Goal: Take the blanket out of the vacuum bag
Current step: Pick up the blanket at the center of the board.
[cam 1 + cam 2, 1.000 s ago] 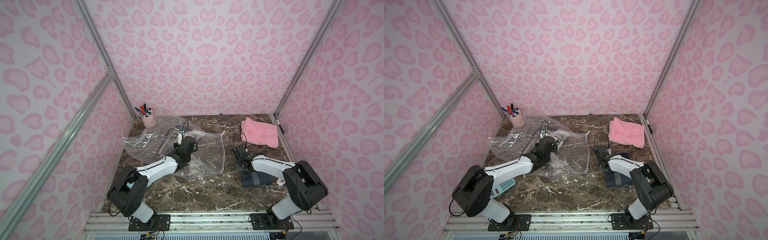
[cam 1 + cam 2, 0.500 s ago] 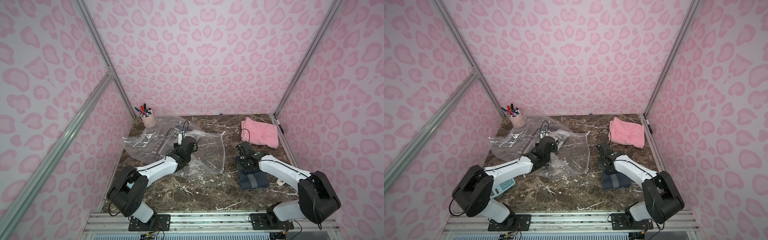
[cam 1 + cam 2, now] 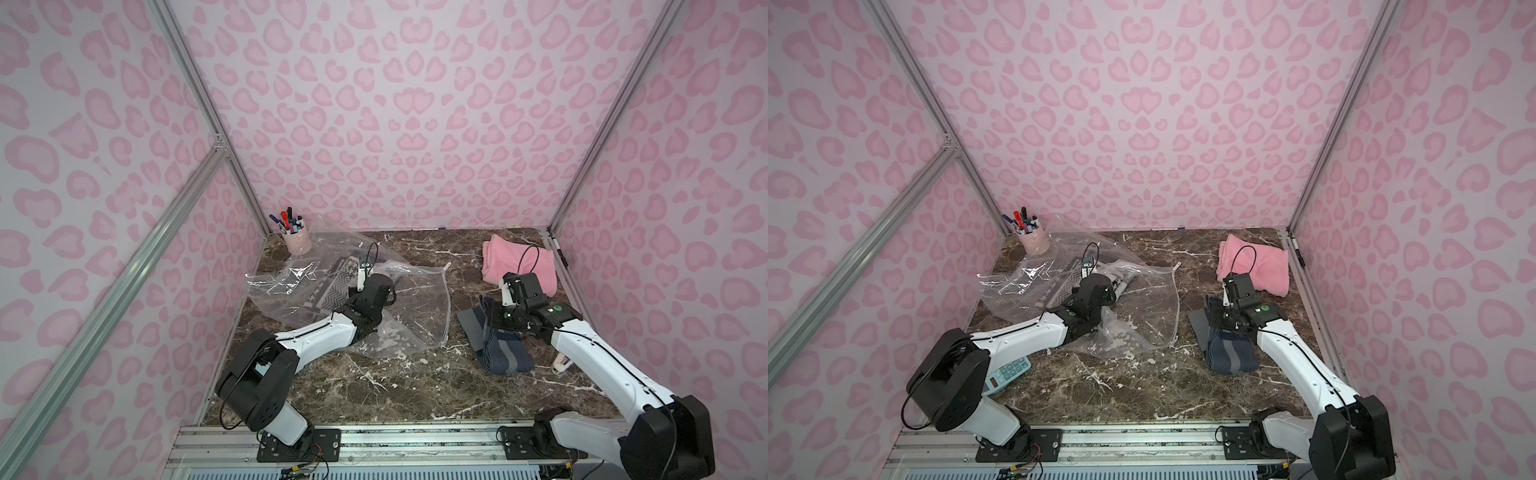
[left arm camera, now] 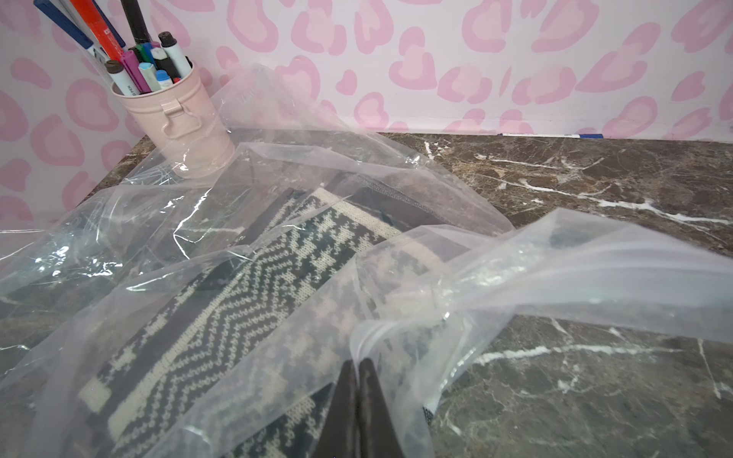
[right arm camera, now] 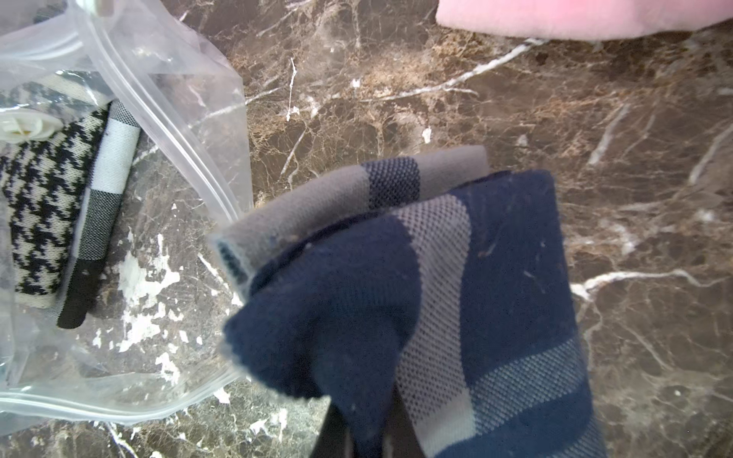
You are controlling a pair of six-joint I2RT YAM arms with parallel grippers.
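Note:
The vacuum bag lies crumpled and open on the left half of the marble table. My left gripper is shut on a fold of its plastic. A dark and cream patterned knit cloth still lies inside the bag. A navy and grey checked blanket lies outside the bag to its right. My right gripper is shut on one raised end of that blanket. The bag's zip-seal edge runs beside the blanket.
A pink cup of markers stands at the back left corner, touching the bag. A folded pink towel lies at the back right. A blue calculator sits by the left arm. Pink patterned walls close three sides.
My right gripper has moved up with the navy blanket's end, and its arm has stretched out. The left arm has not moved.

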